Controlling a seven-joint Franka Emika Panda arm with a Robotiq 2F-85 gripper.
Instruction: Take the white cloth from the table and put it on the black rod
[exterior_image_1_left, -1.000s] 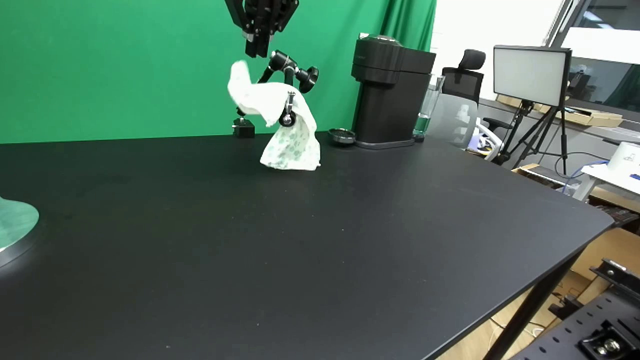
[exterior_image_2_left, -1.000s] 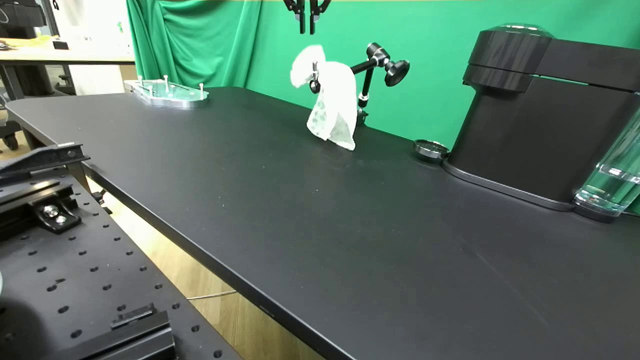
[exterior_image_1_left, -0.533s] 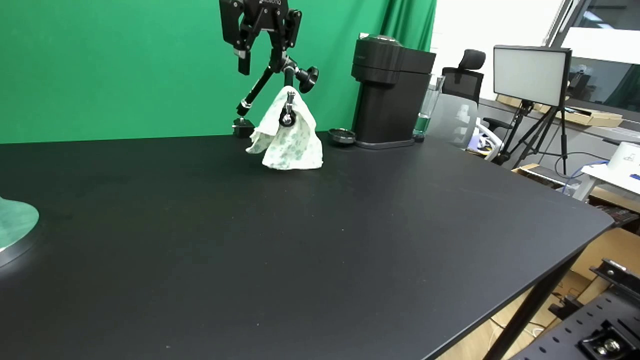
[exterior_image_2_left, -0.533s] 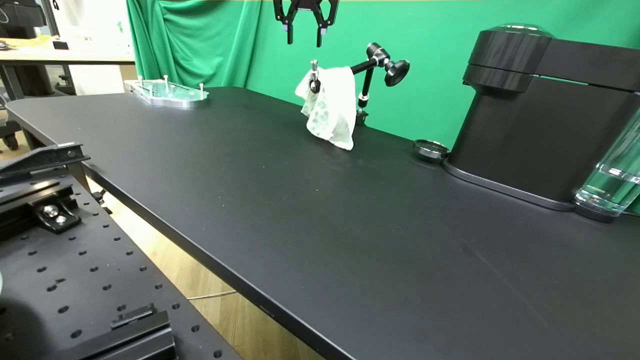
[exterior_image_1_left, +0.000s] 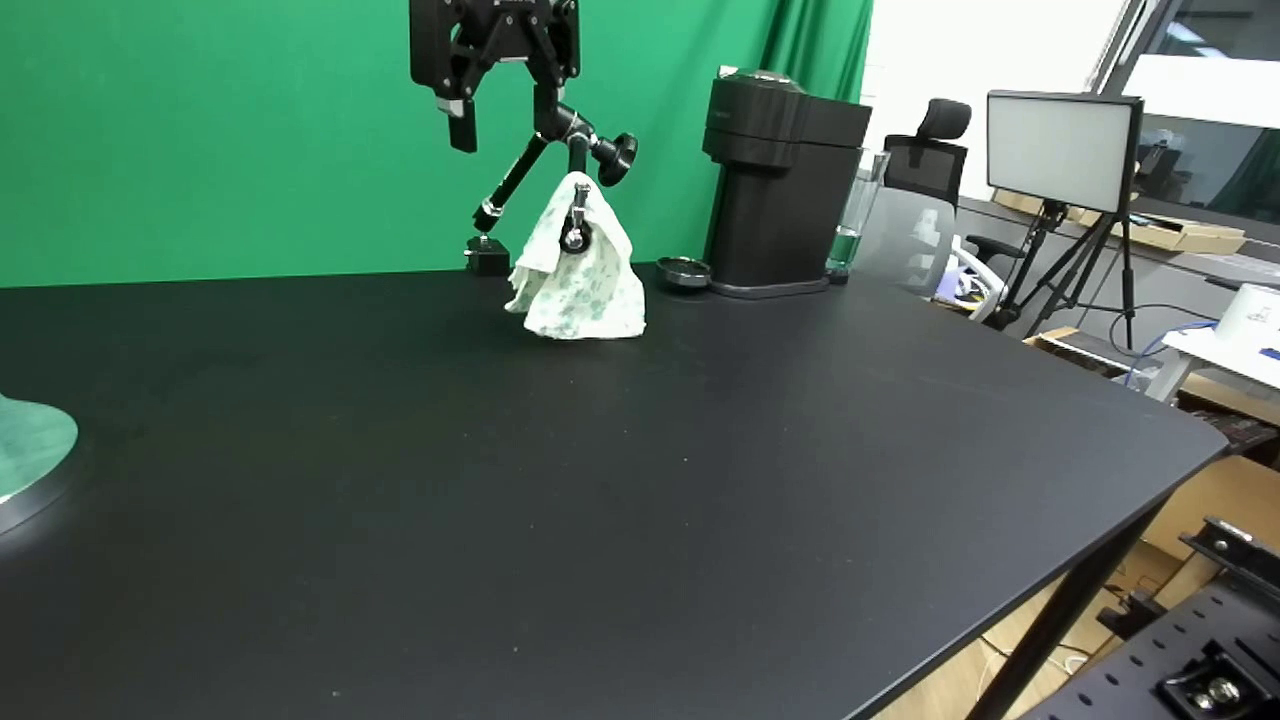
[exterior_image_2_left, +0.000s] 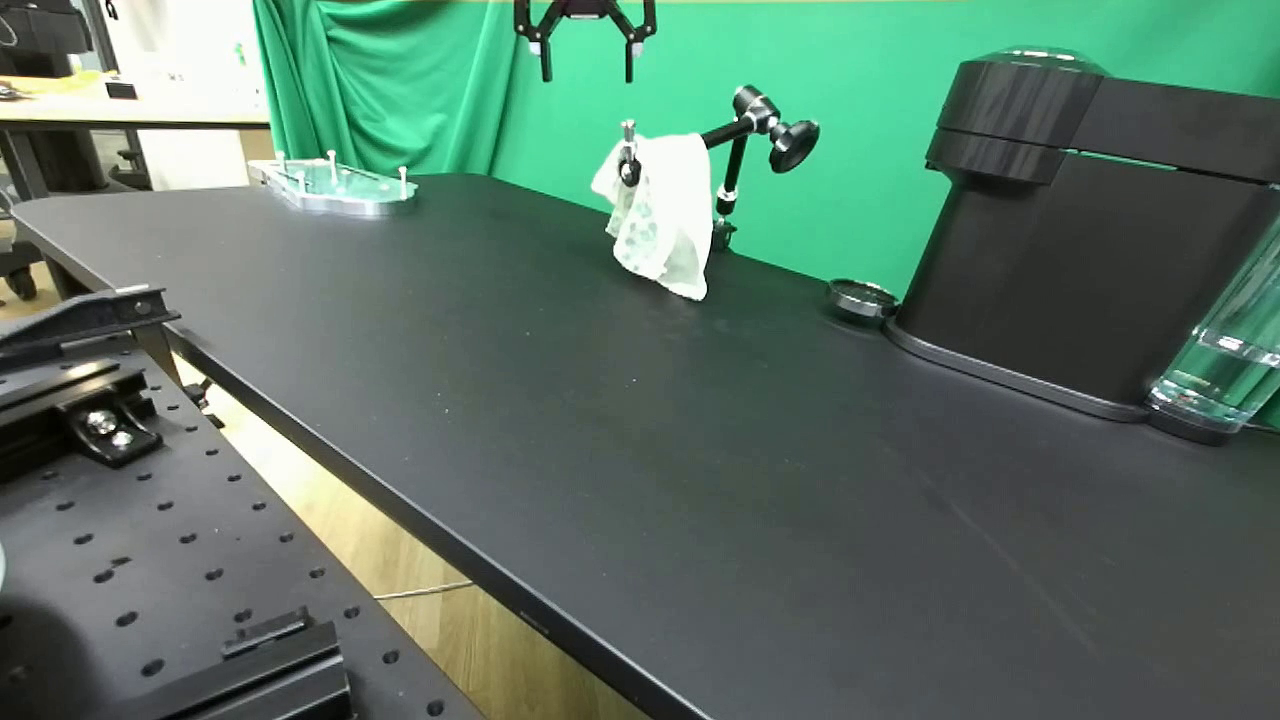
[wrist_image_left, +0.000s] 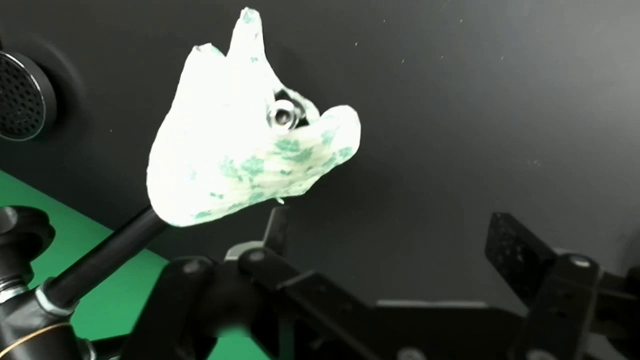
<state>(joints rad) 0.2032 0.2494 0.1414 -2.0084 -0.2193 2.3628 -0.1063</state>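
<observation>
Over black rod (wrist_image_left: 107, 255), white cloth (exterior_image_2_left: 676, 205) hangs down both sides, weight probably holding it; upright pin (exterior_image_2_left: 628, 138) at rod's tip may block sliding off. Gripper (exterior_image_2_left: 588, 74) above, apart from cloth, jaws spread wide, empty; placing looks done, so cloth needs no grip.

Tool (exterior_image_2_left: 588, 78): black; cloth (wrist_image_left: 215, 145), lower than the tool: white with irregular green blotches; rod (wrist_image_left: 107, 256), also lower: black; bench (exterior_image_2_left: 700, 450), beneath the tool: black with scattered pale specks; backdrop (exterior_image_1_left: 250, 140), behind the tool: green
</observation>
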